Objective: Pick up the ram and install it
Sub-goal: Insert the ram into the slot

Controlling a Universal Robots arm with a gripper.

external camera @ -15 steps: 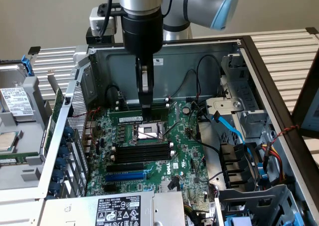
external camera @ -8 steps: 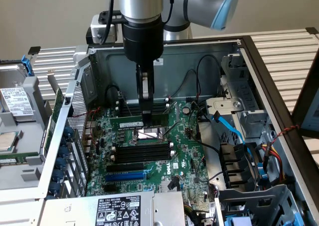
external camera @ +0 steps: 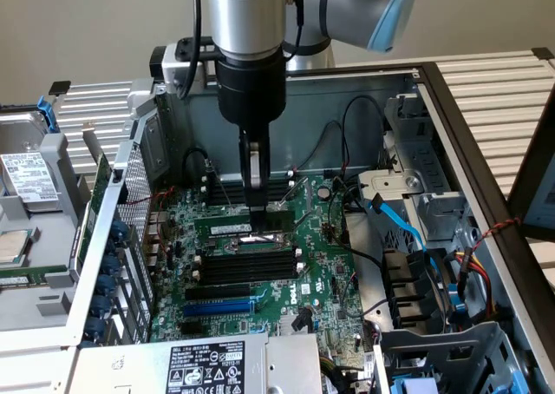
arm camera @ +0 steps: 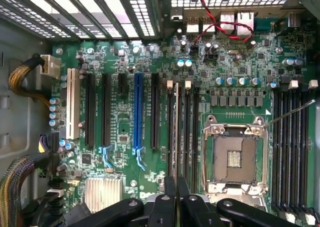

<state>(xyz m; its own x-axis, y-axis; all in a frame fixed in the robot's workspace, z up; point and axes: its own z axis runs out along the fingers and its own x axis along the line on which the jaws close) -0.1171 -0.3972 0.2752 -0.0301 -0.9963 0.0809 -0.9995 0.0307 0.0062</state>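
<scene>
Gripper [external camera: 257, 205] clamped on ram [arm camera: 176, 132], ram down among black memory slots [arm camera: 186, 137], motherboard [arm camera: 120, 112] inside open case [external camera: 451, 125].

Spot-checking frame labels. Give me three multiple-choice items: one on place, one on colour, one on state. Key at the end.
1. Where is the ram?
A) outside the case
B) edge-on along the memory slots beside the CPU socket
C) lying flat across that socket

2. What colour is the long slot flanked by the black expansion slots?
A) red
B) yellow
C) blue

3. How do the jaws of the gripper stand?
A) closed on the ram
B) wide open with nothing between them
C) closed on a cable

Key:
1 B: in the wrist view the ram's thin edge runs in line with the memory slots next to the socket.
2 C: the blue slot stands between black ones.
3 A: the jaws sit together with the ram's edge leading out from between them.
</scene>
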